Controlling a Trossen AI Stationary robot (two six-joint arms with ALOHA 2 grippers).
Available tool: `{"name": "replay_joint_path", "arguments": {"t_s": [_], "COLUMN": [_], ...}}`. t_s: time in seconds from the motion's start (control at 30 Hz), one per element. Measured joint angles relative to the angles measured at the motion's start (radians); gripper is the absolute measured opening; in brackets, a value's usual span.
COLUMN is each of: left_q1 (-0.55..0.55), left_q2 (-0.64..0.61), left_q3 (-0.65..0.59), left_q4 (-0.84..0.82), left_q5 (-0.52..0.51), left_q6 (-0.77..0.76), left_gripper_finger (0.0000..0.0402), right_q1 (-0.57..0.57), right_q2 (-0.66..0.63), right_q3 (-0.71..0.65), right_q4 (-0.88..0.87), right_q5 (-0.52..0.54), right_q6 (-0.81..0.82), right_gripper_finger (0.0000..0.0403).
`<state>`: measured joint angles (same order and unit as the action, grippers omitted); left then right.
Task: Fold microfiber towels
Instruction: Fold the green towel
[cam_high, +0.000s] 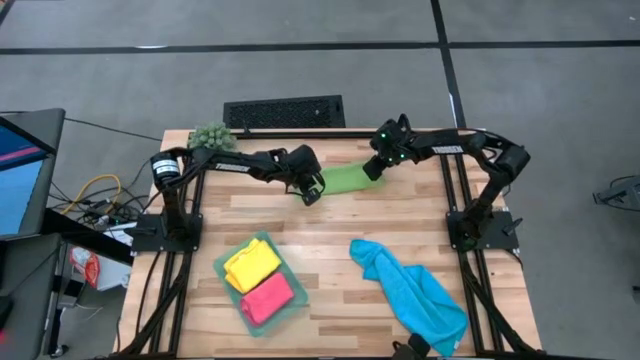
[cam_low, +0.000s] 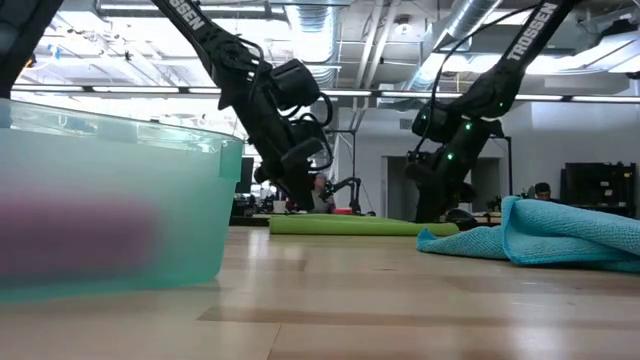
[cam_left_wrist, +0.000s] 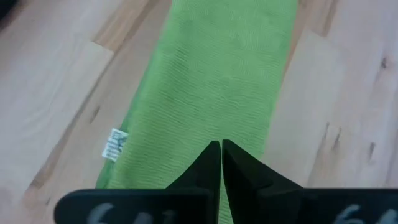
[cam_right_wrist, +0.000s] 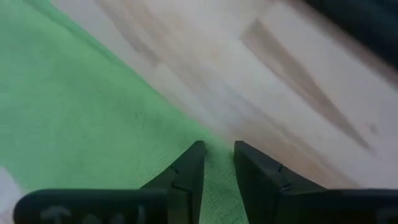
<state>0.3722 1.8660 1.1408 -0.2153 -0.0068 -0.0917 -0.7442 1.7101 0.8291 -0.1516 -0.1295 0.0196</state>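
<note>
- High view: the green towel (cam_high: 345, 179) lies flat at 12 o'clock on the table (cam_high: 330, 235), with the fully closed left gripper (cam_high: 313, 192) over one end.
- The right gripper (cam_high: 372, 170) is set over the other end, its fingers partly closed; a hold cannot be told.
- The towel could be pulled crooked if only one end is held.
- Four towels are counted: green, blue towel (cam_high: 415, 293), yellow towel (cam_high: 251, 264), pink towel (cam_high: 266, 298). One tray (cam_high: 222, 271) is counted.

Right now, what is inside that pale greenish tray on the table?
Two folded towels lie in the tray: a yellow towel and a pink towel side by side. Anything beneath them is covered, so I cannot tell.
</note>
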Motion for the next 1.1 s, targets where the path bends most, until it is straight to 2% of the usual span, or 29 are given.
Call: {"name": "replay_joint_path", "arguments": {"t_s": [0.17, 0.4, 0.73, 0.93, 1.1], "left_q1": [0.010, 0.004, -0.003, -0.021, -0.032], "left_q2": [0.000, 0.014, 0.091, 0.122, 0.126], "left_q3": [0.000, 0.002, 0.000, 0.003, 0.003], "left_q4": [0.009, 0.073, 0.107, 0.111, 0.111], "left_q5": [-0.034, 0.003, 0.029, 0.024, 0.017], "left_q6": [0.013, 0.001, -0.021, -0.034, -0.036], "left_gripper_finger": [0.0006, 0.0006, 0.0006, 0.0006, 0.0006], "right_q1": [0.000, 0.034, 0.134, 0.183, 0.196], "right_q2": [-0.082, -0.207, -0.103, -0.036, -0.035], "right_q3": [0.000, 0.000, -0.001, -0.006, -0.063], "right_q4": [0.009, -0.002, -0.062, -0.102, -0.074], "right_q5": [0.000, 0.000, 0.001, 0.075, 0.080], "right_q6": [0.024, 0.036, 0.078, 0.085, 0.140], "right_gripper_finger": [0.0112, 0.0112, 0.0112, 0.0111, 0.0106]}}
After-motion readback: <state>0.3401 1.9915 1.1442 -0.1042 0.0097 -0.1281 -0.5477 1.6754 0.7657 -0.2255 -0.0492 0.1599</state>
